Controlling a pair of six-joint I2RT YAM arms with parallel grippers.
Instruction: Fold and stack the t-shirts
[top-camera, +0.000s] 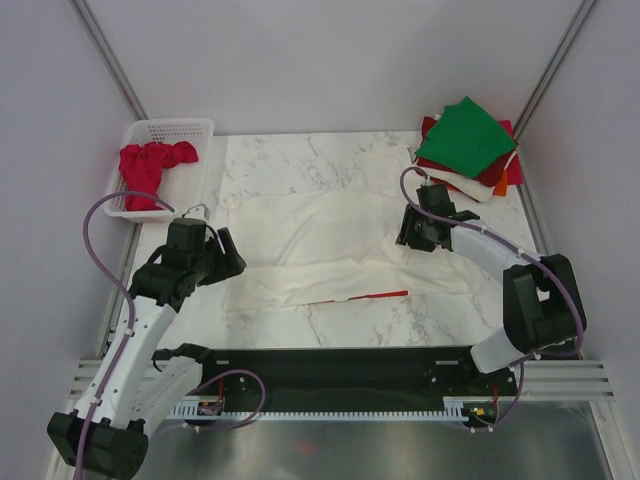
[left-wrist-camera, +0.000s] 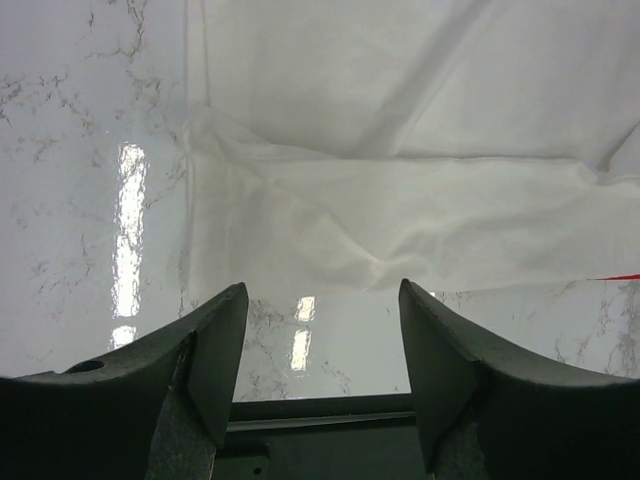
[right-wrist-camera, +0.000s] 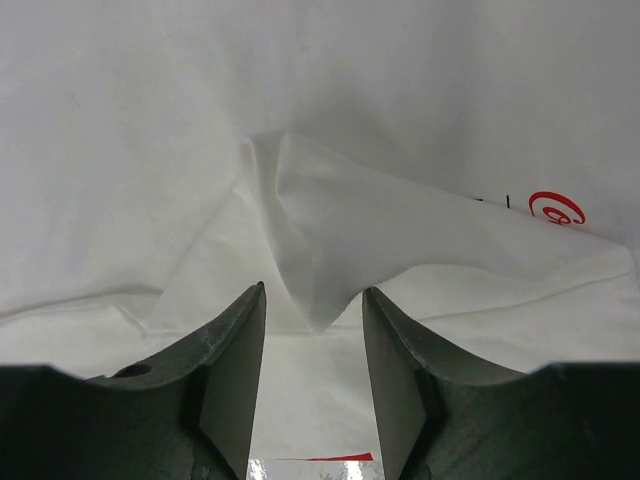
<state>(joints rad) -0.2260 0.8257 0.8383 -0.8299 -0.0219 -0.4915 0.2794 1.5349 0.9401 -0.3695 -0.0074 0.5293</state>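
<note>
The large cream-white t-shirt lies spread across the marble table, its near part folded over with a thin red edge showing. My left gripper is open and empty at the shirt's left end; in the left wrist view the folded cloth lies just beyond the jaws. My right gripper is open over the shirt's right side; a raised fold of cloth points down between its jaws, ungripped, and the red logo shows to the right. A red t-shirt sits in the basket. Folded shirts, green on top, are stacked at the back right.
The white lattice basket stands at the back left corner. Frame posts run up at both back corners. The black base rail crosses the table's near edge. Bare marble shows behind the shirt.
</note>
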